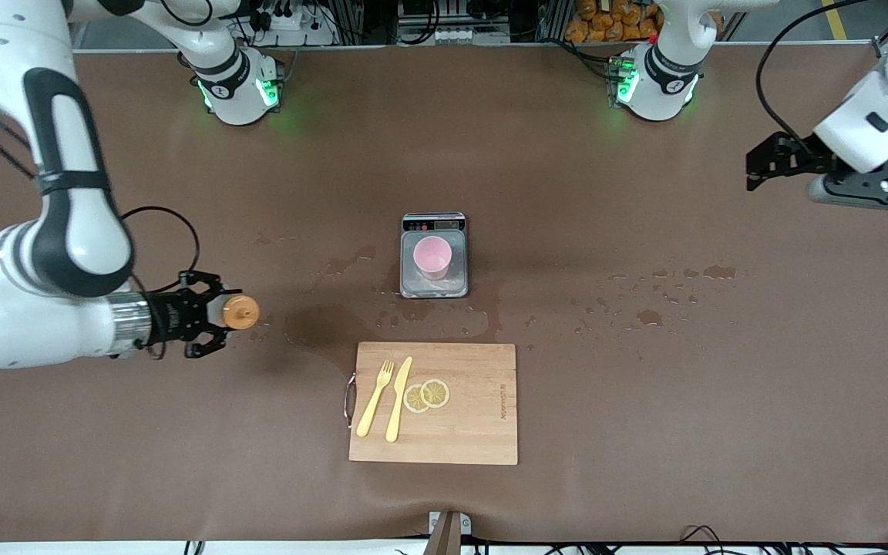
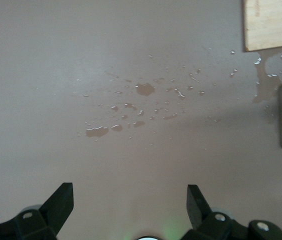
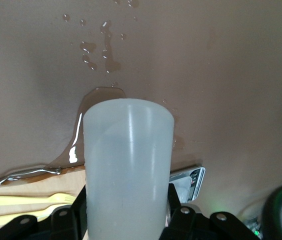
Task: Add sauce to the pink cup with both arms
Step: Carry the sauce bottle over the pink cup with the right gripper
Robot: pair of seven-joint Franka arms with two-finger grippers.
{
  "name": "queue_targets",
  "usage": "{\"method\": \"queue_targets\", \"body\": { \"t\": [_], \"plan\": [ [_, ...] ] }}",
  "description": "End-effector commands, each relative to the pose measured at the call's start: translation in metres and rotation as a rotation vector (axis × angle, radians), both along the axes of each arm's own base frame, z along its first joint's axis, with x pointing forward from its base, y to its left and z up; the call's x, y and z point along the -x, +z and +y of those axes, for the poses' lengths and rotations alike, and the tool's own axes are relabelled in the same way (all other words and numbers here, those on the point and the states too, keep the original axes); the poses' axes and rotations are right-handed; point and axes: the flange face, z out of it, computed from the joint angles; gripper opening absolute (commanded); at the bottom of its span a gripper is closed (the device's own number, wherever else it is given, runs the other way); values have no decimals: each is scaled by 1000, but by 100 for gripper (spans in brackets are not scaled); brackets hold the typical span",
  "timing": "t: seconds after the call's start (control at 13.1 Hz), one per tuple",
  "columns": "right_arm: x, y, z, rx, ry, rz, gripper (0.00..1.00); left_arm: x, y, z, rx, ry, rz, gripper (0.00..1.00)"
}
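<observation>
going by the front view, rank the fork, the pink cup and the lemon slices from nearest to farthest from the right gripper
The right gripper, shut on the sauce bottle, is over the table toward the right arm's end.
1. Fork, on the cutting board's edge toward the right arm.
2. Lemon slices, on the board beside the knife.
3. Pink cup, on the scale.

A robotics lab: two bench-mounted arms point(image 1: 232, 77), cable racks along the table point(image 1: 105, 432).

The sauce point(image 1: 240, 312) is a small translucent greyish-white squeeze bottle with an orange nozzle cap, held up off the table toward the right arm's end, well apart from the cup, with its cap turned up toward the high front camera. The pink cup point(image 1: 432, 257) is a pale, round, handleless tumbler standing upright, mouth open, mid-table.
</observation>
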Motion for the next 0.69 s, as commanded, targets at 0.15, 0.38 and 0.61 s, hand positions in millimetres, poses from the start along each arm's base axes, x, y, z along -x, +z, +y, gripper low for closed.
{"method": "queue_targets", "body": {
  "t": [0.15, 0.38, 0.61],
  "plan": [
    [20, 27, 61, 221, -6, -6, 58, 1, -4, -5, 1, 70, 19, 100],
    [39, 17, 113, 321, -14, 18, 57, 1, -4, 2, 1, 85, 25, 100],
    [49, 17, 137, 351, -20, 27, 57, 2, -10, 5, -2, 89, 45, 100]
  ]
}}
